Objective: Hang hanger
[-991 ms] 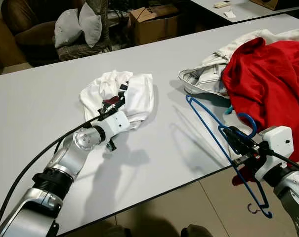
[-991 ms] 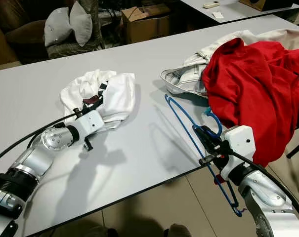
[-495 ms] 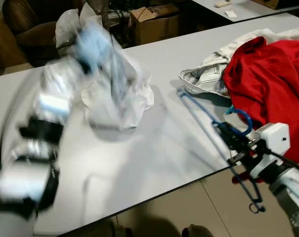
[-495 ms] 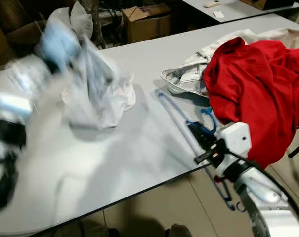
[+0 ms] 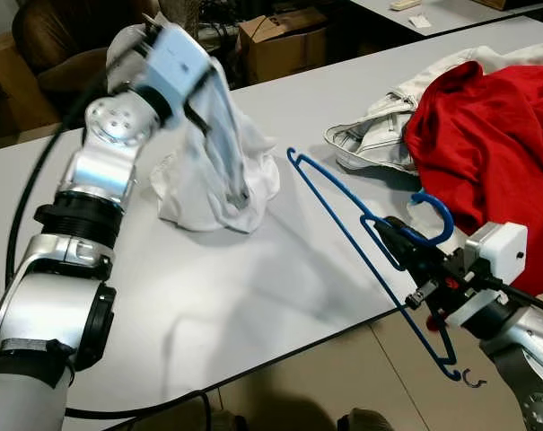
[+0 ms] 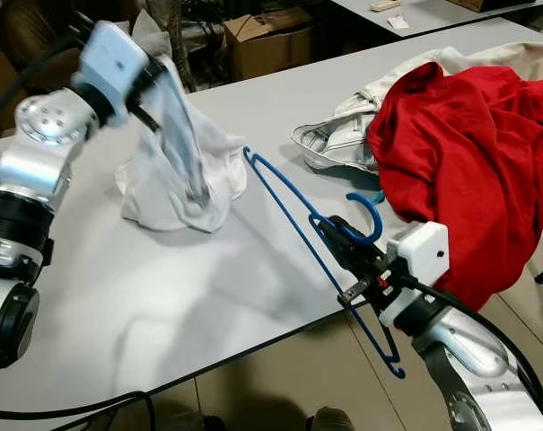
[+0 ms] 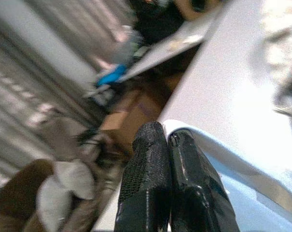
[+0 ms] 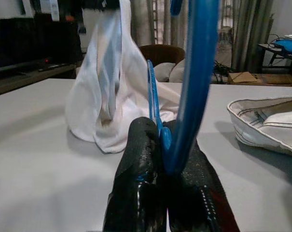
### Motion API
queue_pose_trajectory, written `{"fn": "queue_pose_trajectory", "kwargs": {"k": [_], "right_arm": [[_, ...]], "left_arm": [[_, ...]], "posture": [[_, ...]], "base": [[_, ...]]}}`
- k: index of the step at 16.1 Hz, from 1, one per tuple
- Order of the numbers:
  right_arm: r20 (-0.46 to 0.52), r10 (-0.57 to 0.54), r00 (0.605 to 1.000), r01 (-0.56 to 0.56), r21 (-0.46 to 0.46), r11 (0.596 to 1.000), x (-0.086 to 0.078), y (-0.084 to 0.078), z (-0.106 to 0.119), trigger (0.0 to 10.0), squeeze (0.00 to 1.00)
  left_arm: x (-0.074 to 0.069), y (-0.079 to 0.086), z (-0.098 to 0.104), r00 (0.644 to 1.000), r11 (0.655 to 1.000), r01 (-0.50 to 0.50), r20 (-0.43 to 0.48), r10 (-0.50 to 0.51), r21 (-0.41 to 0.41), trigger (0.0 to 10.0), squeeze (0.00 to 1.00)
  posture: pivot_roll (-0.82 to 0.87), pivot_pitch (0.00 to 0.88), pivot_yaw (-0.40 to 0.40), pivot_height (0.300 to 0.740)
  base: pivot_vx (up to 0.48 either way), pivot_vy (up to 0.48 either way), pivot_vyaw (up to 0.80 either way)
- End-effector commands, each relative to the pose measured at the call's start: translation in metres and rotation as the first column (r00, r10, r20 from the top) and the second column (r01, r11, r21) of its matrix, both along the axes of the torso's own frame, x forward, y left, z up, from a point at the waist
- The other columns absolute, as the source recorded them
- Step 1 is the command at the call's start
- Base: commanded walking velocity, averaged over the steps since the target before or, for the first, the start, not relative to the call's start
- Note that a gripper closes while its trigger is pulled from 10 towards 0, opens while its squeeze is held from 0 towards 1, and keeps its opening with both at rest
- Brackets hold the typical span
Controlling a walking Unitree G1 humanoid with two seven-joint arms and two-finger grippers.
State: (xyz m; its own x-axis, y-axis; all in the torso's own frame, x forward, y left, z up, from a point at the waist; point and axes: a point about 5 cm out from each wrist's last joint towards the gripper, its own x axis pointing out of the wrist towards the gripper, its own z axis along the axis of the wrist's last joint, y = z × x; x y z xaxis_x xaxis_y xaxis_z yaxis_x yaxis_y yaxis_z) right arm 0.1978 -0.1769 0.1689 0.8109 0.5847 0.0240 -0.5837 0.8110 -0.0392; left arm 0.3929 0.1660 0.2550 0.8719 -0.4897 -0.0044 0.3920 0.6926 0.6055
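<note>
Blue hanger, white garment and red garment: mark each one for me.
blue hanger (image 5: 343, 211), left eye view, on its long upper bar.
white garment (image 5: 219, 153), left eye view, on the lifted, stretched cloth.
red garment (image 6: 459, 135), right eye view, on the middle of the heap.

I see long pale grey table (image 5: 280, 269), dark edge along near side. White garment (image 5: 219, 175) heaped toward my left, lower part resting on tabletop. White-and-grey striped garment (image 5: 374, 144) lies further right, touching red garment (image 5: 486, 135) piled at right end. Tan tiled floor (image 5: 343, 377) below near edge.
</note>
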Motion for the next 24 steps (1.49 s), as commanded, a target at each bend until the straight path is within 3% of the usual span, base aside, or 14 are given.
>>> {"fn": "queue_pose_trajectory", "kwargs": {"k": [1, 2, 3, 4, 6, 8, 10, 17, 19, 20, 24], "right_arm": [[0.01, 0.02, 1.0, -0.02, 0.009, 1.0, 0.001, 0.004, 0.004, 10.0, 0.0], [0.004, 0.051, 0.999, -0.051, 0.019, 0.999, 0.002, 0.008, 0.004, 10.0, 0.0], [-0.001, 0.082, 0.997, -0.082, 0.023, 0.996, 0.002, 0.011, 0.004, 10.0, 0.0], [-0.011, 0.118, 0.993, -0.118, 0.029, 0.993, 0.002, 0.015, 0.004, 10.0, 0.0], [-0.014, 0.165, 0.986, -0.164, 0.034, 0.986, 0.0, 0.021, 0.006, 10.0, 0.0], [-0.008, 0.159, 0.987, -0.159, 0.038, 0.987, 0.002, 0.022, 0.007, 10.0, 0.0], [-0.004, 0.118, 0.993, -0.117, 0.043, 0.992, 0.009, 0.022, 0.006, 10.0, 0.0], [-0.036, 0.142, 0.989, -0.14, 0.046, 0.989, 0.038, 0.03, -0.001, 10.0, 0.0], [-0.064, 0.076, 0.995, -0.074, 0.039, 0.997, 0.046, 0.028, -0.005, 10.0, 0.0], [-0.097, 0.038, 0.995, -0.032, 0.07, 0.997, 0.048, 0.029, -0.007, 10.0, 0.0], [-0.219, 0.004, 0.976, 0.023, 0.119, 0.993, 0.049, 0.029, -0.017, 10.0, 0.0]], "left_arm": [[-0.002, 0.004, -0.006, 0.998, 1.0, 0.031, -0.049, -0.03, 0.006, 0.0, 0.0], [-0.005, -0.001, -0.003, 0.987, 0.979, 0.092, -0.111, -0.114, -0.182, 0.0, 0.0], [-0.004, 0.0, 0.002, 0.987, 0.965, 0.087, -0.108, -0.117, -0.249, 0.0, 0.0], [-0.001, 0.005, 0.008, 0.997, 0.973, 0.028, -0.069, -0.045, -0.23, 0.0, 0.0], [0.004, 0.014, 0.017, 0.997, 0.953, -0.076, -0.028, 0.071, -0.292, 0.0, 0.0], [0.002, 0.011, 0.012, 0.998, 0.973, -0.05, -0.039, 0.042, -0.223, 0.0, 0.0], [-0.005, -0.001, 0.01, 0.994, 0.969, 0.058, -0.072, -0.078, -0.241, 0.0, 0.0], [-0.022, -0.035, 0.007, 0.972, 0.955, 0.191, -0.093, -0.217, -0.228, 0.0, 0.0], [-0.024, -0.031, 0.006, 0.974, 0.96, 0.177, -0.099, -0.202, -0.215, 0.0, 0.0], [-0.028, -0.019, 0.003, 0.983, 0.976, 0.131, -0.107, -0.151, -0.176, 0.0, 0.0], [-0.039, 0.001, 0.003, 0.991, 0.99, 0.069, -0.108, -0.082, -0.12, 0.0, 0.0]], "posture": [[-0.22, 0.0, 0.146, 0.74], [-0.2, 0.0, 0.139, 0.74], [-0.19, 0.0, 0.134, 0.74], [-0.19, 0.0, 0.134, 0.74], [-0.19, 0.0, 0.132, 0.74], [-0.18, 0.0, 0.13, 0.74], [-0.19, 0.0, 0.132, 0.74], [-0.17, 0.0, 0.128, 0.74], [-0.17, 0.0, 0.119, 0.74], [-0.14, 0.0, 0.089, 0.74], [-0.1, 0.0, 0.036, 0.74]], "base": [[0.0, 0.0, 0.0], [0.0, 0.0, 0.0], [0.0, 0.0, 0.0], [0.0, 0.0, 0.0], [0.0, 0.0, 0.0], [0.0, 0.0, 0.0], [0.0, 0.0, 0.0], [0.0, 0.0, 0.0], [0.0, 0.0, 0.0], [0.0, 0.0, 0.0], [0.0, 0.0, 0.0]]}}
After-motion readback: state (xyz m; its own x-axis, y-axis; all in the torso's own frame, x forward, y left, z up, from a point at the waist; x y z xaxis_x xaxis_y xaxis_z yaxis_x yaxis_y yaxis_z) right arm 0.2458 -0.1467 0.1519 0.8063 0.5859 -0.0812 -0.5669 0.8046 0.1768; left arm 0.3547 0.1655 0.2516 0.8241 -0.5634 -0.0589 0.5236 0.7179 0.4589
